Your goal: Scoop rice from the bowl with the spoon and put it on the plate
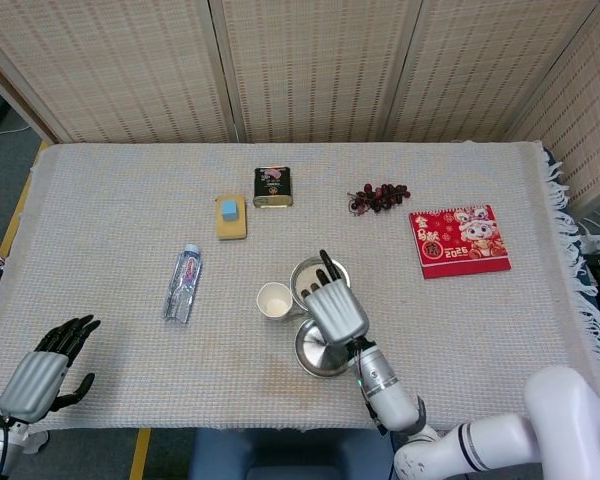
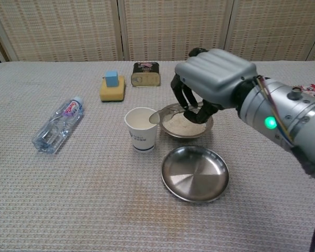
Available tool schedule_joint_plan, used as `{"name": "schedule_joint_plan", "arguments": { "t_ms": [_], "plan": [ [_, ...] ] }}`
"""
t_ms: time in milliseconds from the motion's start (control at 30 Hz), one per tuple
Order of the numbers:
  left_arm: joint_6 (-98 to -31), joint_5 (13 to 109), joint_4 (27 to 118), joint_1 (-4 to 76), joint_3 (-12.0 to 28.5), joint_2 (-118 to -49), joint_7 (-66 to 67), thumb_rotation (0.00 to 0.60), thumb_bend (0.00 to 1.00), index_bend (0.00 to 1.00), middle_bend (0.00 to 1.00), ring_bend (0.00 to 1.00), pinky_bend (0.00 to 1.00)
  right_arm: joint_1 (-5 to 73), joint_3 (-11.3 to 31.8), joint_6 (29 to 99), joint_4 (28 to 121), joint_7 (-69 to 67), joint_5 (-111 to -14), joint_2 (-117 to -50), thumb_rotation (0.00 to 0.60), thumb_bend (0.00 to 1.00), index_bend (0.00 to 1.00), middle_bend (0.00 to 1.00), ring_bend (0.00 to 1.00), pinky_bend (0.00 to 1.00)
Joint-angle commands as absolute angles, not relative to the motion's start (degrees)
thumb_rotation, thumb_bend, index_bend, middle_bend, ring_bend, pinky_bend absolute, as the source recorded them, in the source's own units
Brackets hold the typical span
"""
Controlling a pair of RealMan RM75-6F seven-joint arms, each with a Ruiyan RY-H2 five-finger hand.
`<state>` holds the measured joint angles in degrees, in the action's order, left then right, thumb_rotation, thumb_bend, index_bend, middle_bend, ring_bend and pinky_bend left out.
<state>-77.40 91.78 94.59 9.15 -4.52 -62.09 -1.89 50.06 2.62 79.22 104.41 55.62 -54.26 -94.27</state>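
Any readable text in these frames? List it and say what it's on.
"2025": on the red calendar, fairly legible in the head view.
Water bottle: red label, lettering too blurred to read.
Paper cup: dark print low on its wall, too small to read.
Tin: label graphic, no legible words.
Nothing else carries text.

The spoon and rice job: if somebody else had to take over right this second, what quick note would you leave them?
Right hand holds the spoon over the bowl of rice, spoon tip near the bowl's left rim beside the paper cup.
Left hand is idle and open at the table's near left corner.
The plate sits just in front of the bowl, with no rice on it.
Done: spoon picked up and brought to the bowl.
Left: scoop rice, carry it to the plate, tip it out.
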Motion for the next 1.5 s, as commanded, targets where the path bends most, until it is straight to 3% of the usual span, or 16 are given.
{"name": "schedule_joint_plan", "arguments": {
  "t_ms": [33, 300, 733, 867, 1067, 1133, 1367, 1500],
  "plan": [
    [-77.3, 91.8, 94.8, 9.1, -4.6, -62.2, -1.5, 0.6, 0.42, 0.0, 0.0, 0.0, 0.12, 43.7, 0.8, 75.7, 112.2, 47.7, -49.3, -86.4, 0.6, 0.33, 0.85, 0.59, 0.24, 0.0],
    [-77.1, 92.3, 95.1, 9.2, -4.8, -62.4, -0.8, 0.6, 0.42, 0.0, 0.0, 0.0, 0.12, 40.6, -2.5, 73.4, 106.4, 44.7, -52.1, -89.6, 0.6, 0.33, 0.84, 0.59, 0.24, 0.0],
    [-77.4, 93.0, 94.7, 9.2, -5.1, -61.9, -2.5, 0.6, 0.42, 0.0, 0.0, 0.0, 0.14, 40.7, -0.9, 69.9, 98.1, 47.3, -53.5, -98.0, 0.6, 0.33, 0.72, 0.57, 0.22, 0.0],
    [-77.6, 93.3, 94.7, 9.2, -5.1, -61.7, -2.8, 0.6, 0.42, 0.0, 0.0, 0.0, 0.14, 40.7, -0.8, 69.6, 97.1, 49.1, -53.5, -99.1, 0.6, 0.33, 0.61, 0.51, 0.19, 0.0],
    [-77.8, 93.5, 94.6, 9.2, -5.2, -61.7, -3.2, 0.6, 0.42, 0.0, 0.0, 0.0, 0.14, 40.7, -0.9, 69.0, 97.4, 52.0, -51.8, -99.4, 0.6, 0.33, 0.29, 0.36, 0.11, 0.0],
    [-78.1, 93.8, 94.5, 9.1, -5.1, -61.8, -3.4, 0.6, 0.42, 0.0, 0.0, 0.0, 0.14, 40.7, -0.7, 69.0, 97.6, 52.6, -51.6, -99.4, 0.6, 0.32, 0.24, 0.34, 0.11, 0.0],
    [-78.7, 94.2, 94.1, 8.9, -5.2, -61.9, -3.3, 0.6, 0.42, 0.0, 0.0, 0.0, 0.14, 40.2, -0.6, 71.2, 101.1, 54.5, -53.2, -97.7, 0.6, 0.32, 0.17, 0.3, 0.1, 0.0],
    [-78.7, 94.5, 93.9, 9.0, -5.3, -61.8, -4.5, 0.6, 0.42, 0.0, 0.0, 0.0, 0.14, 37.4, -2.5, 78.4, 105.3, 55.1, -60.4, -94.2, 0.6, 0.28, 0.1, 0.21, 0.01, 0.0]
  ]
}}
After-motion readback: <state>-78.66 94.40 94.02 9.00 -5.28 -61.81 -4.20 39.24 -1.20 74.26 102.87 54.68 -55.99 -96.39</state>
